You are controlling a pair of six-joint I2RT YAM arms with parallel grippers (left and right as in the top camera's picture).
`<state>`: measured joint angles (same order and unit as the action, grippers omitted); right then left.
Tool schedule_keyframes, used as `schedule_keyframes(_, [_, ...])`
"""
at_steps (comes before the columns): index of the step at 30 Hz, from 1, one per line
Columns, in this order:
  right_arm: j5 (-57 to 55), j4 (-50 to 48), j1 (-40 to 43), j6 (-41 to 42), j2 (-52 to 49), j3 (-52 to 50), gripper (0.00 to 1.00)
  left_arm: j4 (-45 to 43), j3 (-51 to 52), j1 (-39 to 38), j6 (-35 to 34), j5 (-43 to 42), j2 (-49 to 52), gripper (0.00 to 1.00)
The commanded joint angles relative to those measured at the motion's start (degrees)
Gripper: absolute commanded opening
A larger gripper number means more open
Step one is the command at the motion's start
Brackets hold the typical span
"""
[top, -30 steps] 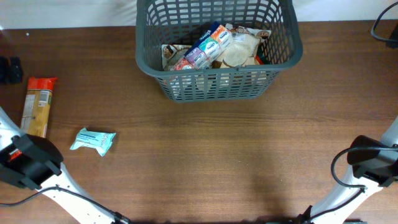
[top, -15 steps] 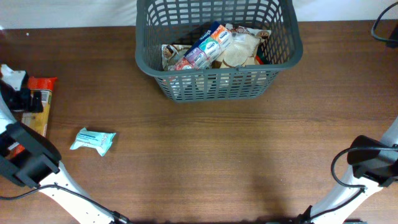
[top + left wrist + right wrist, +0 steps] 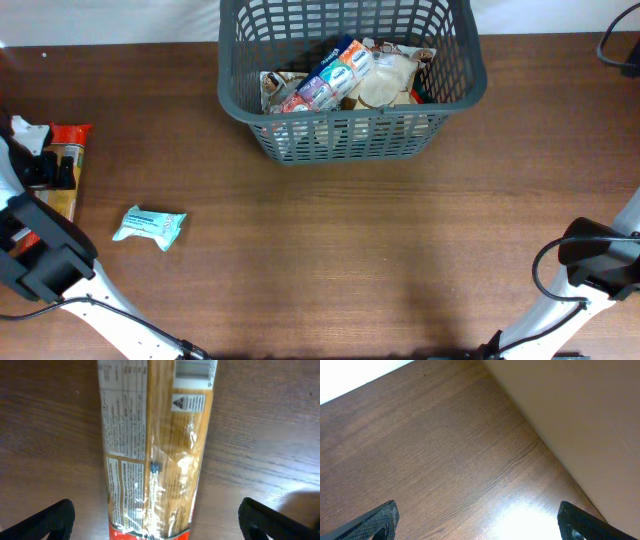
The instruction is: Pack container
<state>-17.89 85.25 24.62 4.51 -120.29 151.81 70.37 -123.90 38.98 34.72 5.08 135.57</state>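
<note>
The container (image 3: 345,140) stands at the far edge of the table (image 3: 400,250), and it is already partly packed: a blue-and-white packet (image 3: 335,72) lies across the top of the heap, with a pale bag (image 3: 388,80) beside it and more wrappers underneath that I cannot make out.

Two things are not yet in. A long pasta packet (image 3: 155,450) lies flat on the table, well away from the container on my left. A small teal packet (image 3: 150,226) lies nearer to the container than the pasta, but also apart from it.

My left gripper (image 3: 159,521) hangs over the pasta packet with its jaws spread wide on either side, touching nothing. My right gripper (image 3: 477,522) is open too, over bare table far from the container on my right, holding nothing.

I judge the job well past half done, with the pasta next and the teal packet last.
</note>
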Motion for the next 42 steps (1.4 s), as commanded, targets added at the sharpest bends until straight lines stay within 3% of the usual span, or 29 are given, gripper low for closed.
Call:
schedule_keyframes(1, [-0.09, -0.17, 0.2, 0.46, 0.66, 0.09, 0.99, -1.46, 0.48, 0.61, 0.9, -1.42, 0.63, 0.99])
schedule_keyframes(42, [-0.11, -0.17, 0.2, 0.46, 0.66, 0.09, 0.99, -2.69, 0.87, 1.31, 0.68, -2.73, 7.8, 0.99])
